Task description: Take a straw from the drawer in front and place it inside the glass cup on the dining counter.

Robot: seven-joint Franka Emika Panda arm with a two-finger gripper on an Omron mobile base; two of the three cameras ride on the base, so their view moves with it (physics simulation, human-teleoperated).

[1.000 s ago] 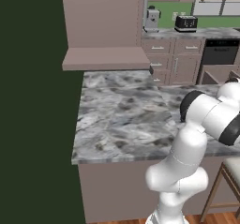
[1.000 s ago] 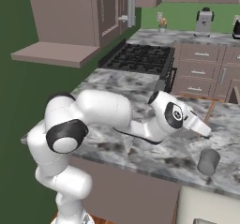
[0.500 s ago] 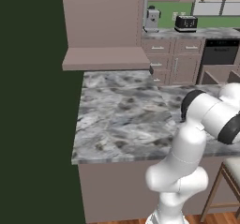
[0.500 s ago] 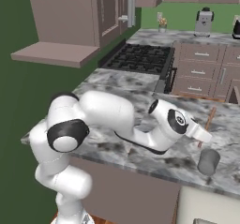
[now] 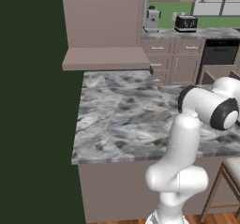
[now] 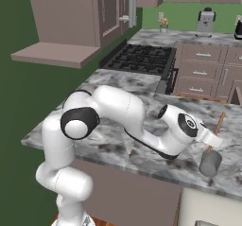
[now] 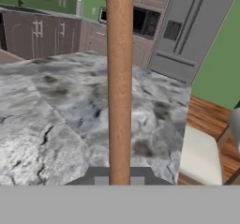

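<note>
Step in hand: carrying straw (image 6: 218,126) to glass cup (image 6: 210,163).
Counter (image 6: 142,147) at frame centre: grey-white marbled stone, flat.
Pincer (image 6: 211,142) at right, pinching thin orange-brown rod-like straw, just above short grey tumbler.
Next move calls for lowering straw tip into cup mouth.

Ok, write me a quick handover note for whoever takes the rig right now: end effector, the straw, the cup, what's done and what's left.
End effector: shut on the straw, held roughly upright.
Straw: out of the drawer, over the right end of the dining counter, lower end just above the glass cup.
Glass cup: upright near the counter's front edge, no straw in it yet.
Done: straw fetched and carried to the cup.
Left: line up over the rim, lower the straw in, release.
</note>
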